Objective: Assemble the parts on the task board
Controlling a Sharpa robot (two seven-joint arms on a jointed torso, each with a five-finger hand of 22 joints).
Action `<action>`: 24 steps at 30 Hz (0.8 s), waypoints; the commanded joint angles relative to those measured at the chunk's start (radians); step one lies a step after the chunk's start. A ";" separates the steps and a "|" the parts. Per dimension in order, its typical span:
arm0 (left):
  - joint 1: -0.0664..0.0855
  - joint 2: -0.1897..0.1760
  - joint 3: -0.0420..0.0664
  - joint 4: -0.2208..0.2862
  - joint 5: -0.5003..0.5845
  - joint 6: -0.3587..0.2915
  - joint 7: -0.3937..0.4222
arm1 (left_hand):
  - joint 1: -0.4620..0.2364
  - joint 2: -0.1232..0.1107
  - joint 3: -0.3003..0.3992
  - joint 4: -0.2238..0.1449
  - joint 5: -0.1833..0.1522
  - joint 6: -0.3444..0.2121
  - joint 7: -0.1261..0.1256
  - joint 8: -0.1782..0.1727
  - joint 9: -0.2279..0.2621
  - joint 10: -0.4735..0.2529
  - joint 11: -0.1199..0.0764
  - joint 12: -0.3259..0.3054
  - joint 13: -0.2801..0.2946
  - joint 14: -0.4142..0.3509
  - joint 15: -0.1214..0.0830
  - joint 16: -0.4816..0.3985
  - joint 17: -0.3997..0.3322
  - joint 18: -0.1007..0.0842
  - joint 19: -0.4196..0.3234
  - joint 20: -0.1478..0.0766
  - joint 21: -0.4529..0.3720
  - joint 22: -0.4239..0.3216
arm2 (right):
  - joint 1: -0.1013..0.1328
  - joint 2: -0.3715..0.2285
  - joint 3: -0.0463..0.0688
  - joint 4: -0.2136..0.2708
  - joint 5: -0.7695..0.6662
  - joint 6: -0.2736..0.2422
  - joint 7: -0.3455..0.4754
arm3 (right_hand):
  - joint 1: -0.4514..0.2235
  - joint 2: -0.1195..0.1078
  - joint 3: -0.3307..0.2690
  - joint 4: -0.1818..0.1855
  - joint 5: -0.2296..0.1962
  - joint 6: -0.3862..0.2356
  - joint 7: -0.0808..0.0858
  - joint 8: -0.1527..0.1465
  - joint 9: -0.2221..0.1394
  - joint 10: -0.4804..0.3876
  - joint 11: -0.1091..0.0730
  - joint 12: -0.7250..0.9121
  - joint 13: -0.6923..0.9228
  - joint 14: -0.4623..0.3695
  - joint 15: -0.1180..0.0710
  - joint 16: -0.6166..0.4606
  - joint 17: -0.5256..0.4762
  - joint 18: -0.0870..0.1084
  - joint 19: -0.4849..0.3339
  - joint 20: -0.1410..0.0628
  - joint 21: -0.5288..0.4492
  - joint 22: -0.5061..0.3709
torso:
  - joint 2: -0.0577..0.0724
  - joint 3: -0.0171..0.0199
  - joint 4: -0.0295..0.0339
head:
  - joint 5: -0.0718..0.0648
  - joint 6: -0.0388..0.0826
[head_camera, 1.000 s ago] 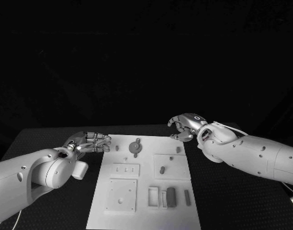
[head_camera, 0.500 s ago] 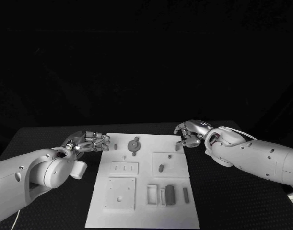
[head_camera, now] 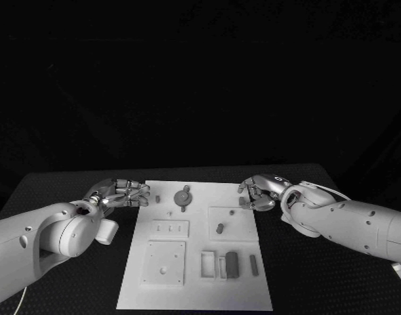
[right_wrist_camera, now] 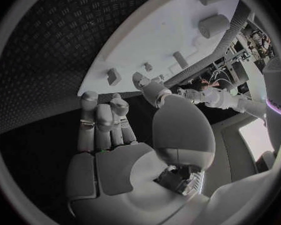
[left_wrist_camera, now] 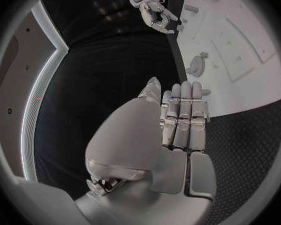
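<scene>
The white task board (head_camera: 195,289) lies in the middle of the table, with grey parts on it. A round part (head_camera: 183,195) sits near the far edge, a small one (head_camera: 220,228) stands mid-board, and darker bars (head_camera: 232,264) lie near the front. My left hand (head_camera: 125,194) hovers at the board's far left corner with its fingers curled and nothing in them. My right hand (head_camera: 260,192) sits low at the far right corner, fingers curled in, with nothing visible in its grasp. From the left wrist, the fingers (left_wrist_camera: 184,115) lie side by side, with the round part (left_wrist_camera: 198,65) beyond. The right wrist view shows fingers (right_wrist_camera: 103,122) above the board (right_wrist_camera: 159,30).
Black patterned table (head_camera: 333,275) surrounds the board on all sides. Recessed plates (head_camera: 165,262) take up the board's near left. Two stub cylinders (right_wrist_camera: 214,25) stand on the board in the right wrist view. My right hand (left_wrist_camera: 154,12) appears across the board from the left wrist.
My right hand has moved to the board's far right corner. The left hand has stayed put.
</scene>
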 commanded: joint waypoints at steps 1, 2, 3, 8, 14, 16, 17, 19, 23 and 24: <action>-0.001 0.001 0.001 0.000 -0.004 0.016 0.011 | -0.008 0.001 -0.005 0.001 0.001 0.004 0.000 -0.005 -0.001 0.010 0.000 -0.005 0.002 0.005 -0.001 -0.007 0.001 0.012 0.005 -0.001 -0.004 0.001 | -0.005 0.009 0.000 -0.015 0.000 0.011 0.018 | -0.001 -0.003 -0.002 0.001 -0.002 0.028 0.036 -0.005 -0.002 -0.075 0.039 0.003 -0.001 -0.007 0.001 -0.003 -0.001 0.030 -0.006 0.002 -0.004 0.017 | 0.000 -0.0002 0.0008 | 0.002 -0.001; -0.001 0.002 0.001 0.000 -0.004 0.016 0.011 | -0.008 0.001 -0.005 0.001 0.001 0.004 0.000 -0.005 -0.001 0.010 0.000 -0.005 0.002 0.005 -0.001 -0.007 0.001 0.012 0.005 -0.001 -0.004 0.001 | -0.006 0.011 0.000 -0.018 0.001 0.011 0.018 | -0.001 -0.002 -0.002 0.001 -0.002 0.028 0.036 -0.005 -0.002 -0.075 0.039 0.004 -0.001 -0.007 0.001 -0.003 -0.001 0.030 -0.006 0.002 -0.004 0.017 | 0.000 -0.0004 0.0010 | 0.002 -0.002; -0.001 0.002 0.001 0.000 -0.004 0.016 0.011 | -0.008 0.001 -0.005 0.000 0.001 0.004 0.000 -0.005 -0.001 0.010 0.000 -0.005 0.002 0.005 -0.001 -0.007 0.001 0.012 0.005 -0.001 -0.004 0.001 | -0.006 0.012 0.000 -0.024 0.002 0.012 0.019 | 0.000 -0.001 -0.001 0.001 -0.002 0.028 0.036 -0.005 -0.002 -0.075 0.039 0.004 -0.001 -0.007 0.001 -0.003 -0.001 0.030 -0.006 0.002 -0.004 0.017 | 0.000 -0.0006 0.0012 | 0.002 -0.003; -0.002 0.001 0.001 -0.001 -0.004 0.017 0.011 | -0.008 0.001 -0.005 0.001 0.001 0.004 0.000 -0.006 -0.001 0.010 0.000 -0.005 0.002 0.005 -0.001 -0.008 0.002 0.012 0.005 -0.001 -0.004 0.002 | -0.009 0.025 0.000 -0.052 0.005 0.015 0.023 | 0.000 0.006 -0.001 0.001 -0.002 0.030 0.036 -0.003 -0.002 -0.076 0.039 0.005 -0.002 -0.007 0.001 -0.002 -0.001 0.030 -0.006 0.003 -0.004 0.017 | 0.000 -0.0011 0.0004 | 0.005 -0.006; -0.002 0.000 0.001 -0.002 -0.004 0.018 0.011 | -0.008 0.001 -0.005 0.001 0.001 0.004 0.000 -0.006 -0.001 0.010 0.000 -0.006 0.002 0.006 -0.001 -0.008 0.002 0.012 0.005 -0.001 -0.004 0.002 | -0.015 0.034 0.000 -0.068 0.011 0.016 0.022 | 0.001 0.020 -0.001 0.001 -0.002 0.034 0.035 0.001 -0.002 -0.075 0.038 0.008 -0.002 -0.007 0.001 0.001 -0.001 0.030 -0.005 0.003 -0.002 0.017 | 0.000 -0.0003 -0.0005 | 0.007 -0.007; -0.003 0.002 0.001 -0.002 -0.004 0.019 0.011 | -0.008 0.001 -0.005 0.001 0.001 0.004 0.000 -0.006 -0.001 0.010 0.000 -0.006 0.002 0.006 -0.001 -0.008 0.003 0.012 0.005 -0.001 -0.004 0.002 | -0.015 0.033 0.000 -0.068 0.015 0.016 0.018 | 0.000 0.027 -0.002 0.002 -0.002 0.037 0.034 0.003 -0.002 -0.075 0.038 0.010 -0.003 -0.007 0.000 0.002 -0.001 0.030 -0.005 0.003 -0.002 0.018 | 0.000 -0.0007 -0.0004 | 0.006 -0.008; -0.003 0.002 0.001 -0.003 -0.004 0.019 0.011 | -0.008 0.001 -0.005 0.001 0.001 0.004 0.000 -0.006 -0.001 0.010 0.000 -0.006 0.002 0.006 -0.001 -0.009 0.003 0.012 0.005 -0.001 -0.004 0.002 | -0.016 0.034 0.000 -0.070 0.016 0.016 0.018 | -0.001 0.033 -0.002 0.003 -0.002 0.038 0.033 0.004 -0.002 -0.074 0.037 0.011 -0.003 -0.007 0.000 0.003 -0.001 0.030 -0.004 0.003 -0.001 0.018 | 0.000 -0.0008 0.0003 | 0.005 -0.009; -0.003 0.002 0.001 -0.002 -0.004 0.020 0.010 | -0.009 0.001 -0.005 0.001 0.001 0.004 0.000 -0.006 -0.001 0.010 0.000 -0.006 0.002 0.006 -0.001 -0.009 0.003 0.012 0.005 -0.001 -0.004 0.002 | -0.017 0.037 0.000 -0.074 0.019 0.016 0.018 | -0.002 0.051 -0.002 0.004 -0.002 0.043 0.031 0.008 -0.001 -0.073 0.035 0.013 -0.004 -0.005 -0.002 0.005 -0.001 0.030 -0.002 0.002 0.001 0.018 | 0.000 -0.0010 0.0001 | 0.005 -0.009; -0.003 0.002 0.001 -0.003 -0.004 0.020 0.010 | -0.009 0.001 -0.005 0.001 0.001 0.004 0.000 -0.006 -0.001 0.010 0.000 -0.006 0.002 0.006 -0.001 -0.009 0.003 0.012 0.005 -0.001 -0.004 0.002 | -0.021 0.042 0.000 -0.081 0.023 0.017 0.015 | -0.005 0.080 -0.006 0.000 -0.002 0.053 0.027 0.016 0.000 -0.069 0.031 0.016 -0.006 -0.002 -0.006 0.008 -0.001 0.030 0.000 0.000 0.004 0.019 | 0.000 -0.0005 -0.0005 | 0.005 -0.009; -0.003 0.003 0.001 -0.003 -0.004 0.021 0.010 | -0.009 0.001 -0.005 0.001 0.001 0.004 0.000 -0.006 -0.001 0.010 0.000 -0.006 0.002 0.006 -0.001 -0.009 0.003 0.012 0.005 -0.001 -0.005 0.002 | -0.021 0.045 0.000 -0.083 0.023 0.023 0.014 | -0.006 0.092 -0.008 -0.001 -0.002 0.058 0.025 0.019 0.001 -0.068 0.029 0.018 -0.007 -0.001 -0.008 0.010 -0.002 0.030 0.002 0.000 0.006 0.019 | 0.000 -0.0003 -0.0003 | 0.005 -0.009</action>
